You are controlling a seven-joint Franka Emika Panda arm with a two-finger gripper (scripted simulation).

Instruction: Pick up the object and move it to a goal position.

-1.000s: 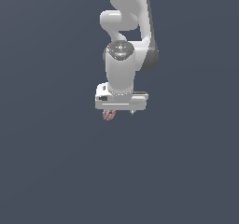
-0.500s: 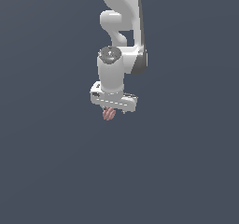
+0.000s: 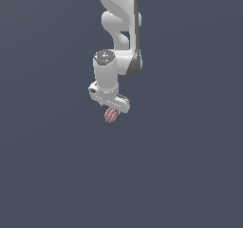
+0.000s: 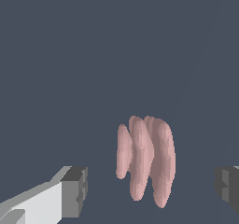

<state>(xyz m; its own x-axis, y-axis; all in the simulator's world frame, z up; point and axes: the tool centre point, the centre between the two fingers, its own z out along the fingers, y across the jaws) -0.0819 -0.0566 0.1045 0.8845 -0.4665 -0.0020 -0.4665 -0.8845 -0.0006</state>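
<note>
Looking down through my wrist view, I see the object (image 4: 147,160), a pinkish-red ridged lump, sitting between my two dark finger pads (image 4: 76,190) with clear gaps on both sides, so my fingers are spread and touching nothing. In the exterior view the object (image 3: 111,115) shows just below my gripper (image 3: 112,109), partly tucked under the white hand, against the plain dark grey surface (image 3: 57,175).
</note>
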